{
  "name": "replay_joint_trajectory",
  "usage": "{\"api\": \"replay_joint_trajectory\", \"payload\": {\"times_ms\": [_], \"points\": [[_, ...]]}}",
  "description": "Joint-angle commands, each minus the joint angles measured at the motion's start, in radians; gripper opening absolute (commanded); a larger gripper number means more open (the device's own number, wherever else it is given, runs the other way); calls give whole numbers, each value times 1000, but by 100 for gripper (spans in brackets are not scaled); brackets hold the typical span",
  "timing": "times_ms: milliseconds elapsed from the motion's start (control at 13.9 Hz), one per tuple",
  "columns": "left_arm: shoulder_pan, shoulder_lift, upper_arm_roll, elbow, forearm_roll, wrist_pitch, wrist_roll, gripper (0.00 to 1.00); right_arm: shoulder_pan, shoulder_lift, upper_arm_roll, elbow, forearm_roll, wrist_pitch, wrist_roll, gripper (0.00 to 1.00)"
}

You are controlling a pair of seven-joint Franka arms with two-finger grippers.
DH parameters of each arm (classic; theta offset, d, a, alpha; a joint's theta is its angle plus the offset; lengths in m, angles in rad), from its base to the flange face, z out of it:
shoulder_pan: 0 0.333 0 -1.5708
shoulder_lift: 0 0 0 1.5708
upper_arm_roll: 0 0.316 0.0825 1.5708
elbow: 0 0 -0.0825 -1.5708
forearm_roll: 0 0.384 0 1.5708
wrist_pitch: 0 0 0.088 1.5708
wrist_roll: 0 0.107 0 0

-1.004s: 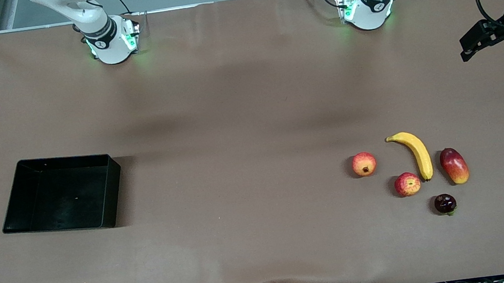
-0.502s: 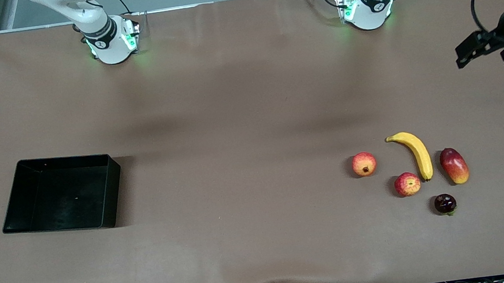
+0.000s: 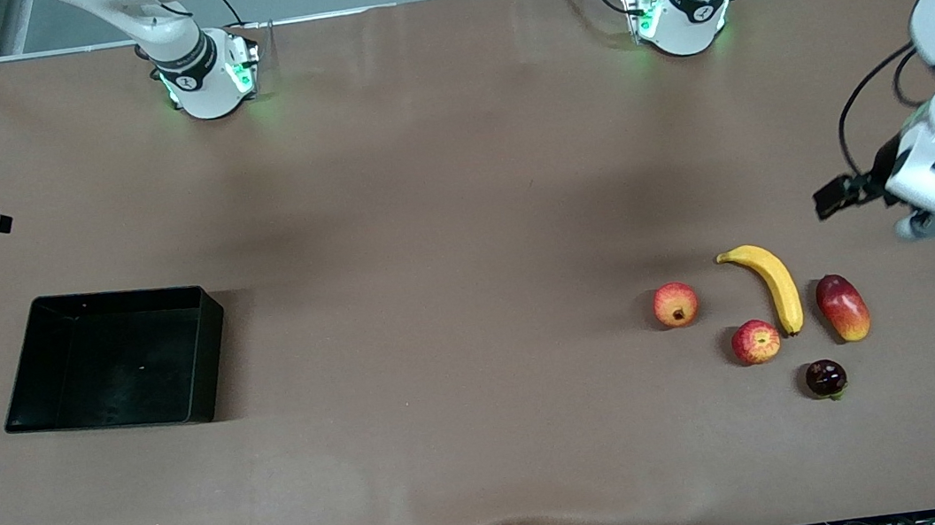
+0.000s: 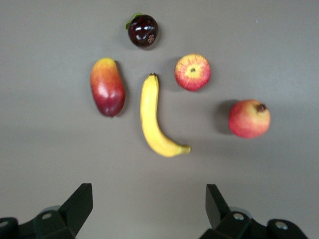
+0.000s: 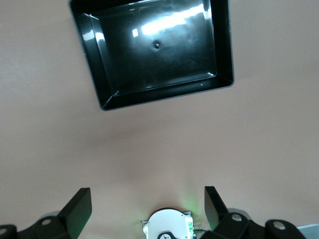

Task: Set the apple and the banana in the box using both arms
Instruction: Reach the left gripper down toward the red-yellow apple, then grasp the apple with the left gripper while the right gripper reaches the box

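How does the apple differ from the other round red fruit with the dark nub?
The apple shows yellow streaks and a stem dimple; the nubbed fruit is plainer red-orange with a dark crown. The apple lies nearer the front camera, closer to the banana. Both rest untouched on the table.

The left gripper (image 4: 147,209) shows only its two spread fingertips in the left wrist view, its body cut off by the picture's edge. The right gripper (image 5: 147,209) is cropped the same way, and the right arm's base (image 5: 167,225) between its fingers is half cut off.
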Motion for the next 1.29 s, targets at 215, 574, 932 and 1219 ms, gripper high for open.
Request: {"api": "replay_joint_trajectory", "payload": {"times_ms": [215, 574, 932, 1219], "points": [[-21, 276, -7, 129, -5, 217, -17, 100, -77, 43, 14, -117, -15, 98, -13, 100], [-68, 461, -3, 262, -3, 240, -47, 100, -168, 158, 14, -125, -58, 268, -151, 100], [-68, 539, 1, 261, 24, 343, -52, 100, -228, 264, 14, -154, -127, 570, -248, 100], [-70, 561, 1, 259, 27, 355, -72, 100, -245, 374, 17, -156, -119, 694, -296, 100]]}}
